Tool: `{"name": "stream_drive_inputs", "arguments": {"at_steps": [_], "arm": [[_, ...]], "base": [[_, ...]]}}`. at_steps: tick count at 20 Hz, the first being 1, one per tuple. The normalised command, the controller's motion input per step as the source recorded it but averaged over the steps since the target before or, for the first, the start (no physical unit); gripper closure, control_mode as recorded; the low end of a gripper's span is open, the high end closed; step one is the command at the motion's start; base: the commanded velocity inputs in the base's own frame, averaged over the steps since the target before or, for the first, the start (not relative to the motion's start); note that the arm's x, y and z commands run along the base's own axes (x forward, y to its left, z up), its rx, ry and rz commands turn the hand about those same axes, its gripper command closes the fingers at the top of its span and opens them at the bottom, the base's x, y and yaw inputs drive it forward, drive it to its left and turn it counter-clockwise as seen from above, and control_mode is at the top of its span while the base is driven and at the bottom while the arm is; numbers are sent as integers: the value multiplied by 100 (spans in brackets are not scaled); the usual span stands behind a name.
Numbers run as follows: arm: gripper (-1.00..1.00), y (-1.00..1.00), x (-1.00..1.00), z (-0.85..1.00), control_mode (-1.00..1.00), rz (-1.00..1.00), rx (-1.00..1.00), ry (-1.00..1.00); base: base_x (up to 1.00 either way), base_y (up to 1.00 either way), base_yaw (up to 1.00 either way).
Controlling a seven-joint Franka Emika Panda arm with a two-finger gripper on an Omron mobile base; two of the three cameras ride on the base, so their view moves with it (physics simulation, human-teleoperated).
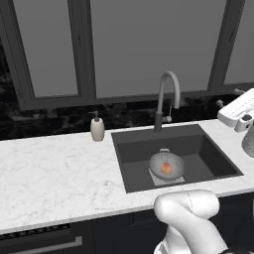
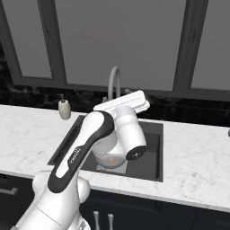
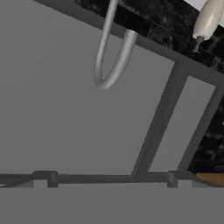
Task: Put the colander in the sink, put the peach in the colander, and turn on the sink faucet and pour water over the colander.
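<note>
The peach (image 1: 166,168) sits in the colander (image 1: 166,163), in the sink (image 1: 208,149); next, nudge the sink faucet (image 1: 167,99) lever gently (approach sideways); whether the gripper (image 1: 237,113) is spread, I cannot tell.

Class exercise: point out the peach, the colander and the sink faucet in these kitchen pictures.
peach (image 1: 166,168), left base view, its orange top.
colander (image 1: 158,161), left base view, inner wall left of the fruit.
sink faucet (image 1: 161,94), left base view, upright neck below the arch.

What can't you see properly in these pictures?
- Gripper: cut off by the left base view's right edge; open or shut unclear.
- Colander: mostly behind the arm in the right base view.
- Sink faucet lever: too small to read its position.
</note>
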Motion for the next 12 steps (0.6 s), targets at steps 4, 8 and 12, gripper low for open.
{"name": "stream_drive_inputs", "arguments": {"at_steps": [4,8,12], "arm": [[-100,-36,100,-30,-100,18,15,21],[-100,-65,44,-37,-100,20,14,14],[-100,-58,9,-49,-100,17,7,-1]], "base": [[0,0,0],[0,0,0],[0,0,0]]}}
